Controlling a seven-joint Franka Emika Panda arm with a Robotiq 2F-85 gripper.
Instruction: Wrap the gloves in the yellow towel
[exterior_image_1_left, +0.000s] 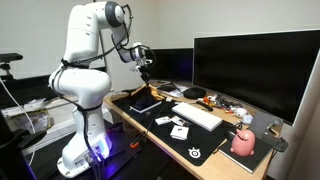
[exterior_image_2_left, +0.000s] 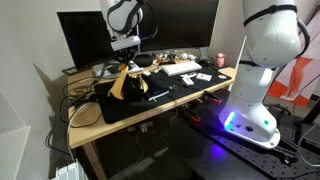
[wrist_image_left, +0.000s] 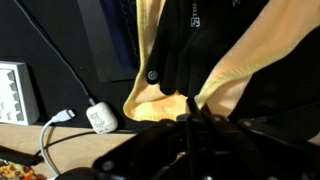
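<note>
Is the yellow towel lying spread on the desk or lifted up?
Lifted: the yellow towel hangs bunched from the shut gripper, black fabric between its folds.

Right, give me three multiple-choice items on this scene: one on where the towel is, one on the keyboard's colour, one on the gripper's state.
1. Where is the towel?
A) spread on the floor
B) hanging from the gripper over the desk
C) draped over the monitor

2. What colour is the keyboard?
A) white
B) red
C) green

3. How is the gripper?
A) open and empty
B) out of sight
C) shut on the towel

Answers:
1 B, the cloth dangles below the gripper in an exterior view.
2 A, its keys show white.
3 C, the towel hangs from its closed jaws.
</note>
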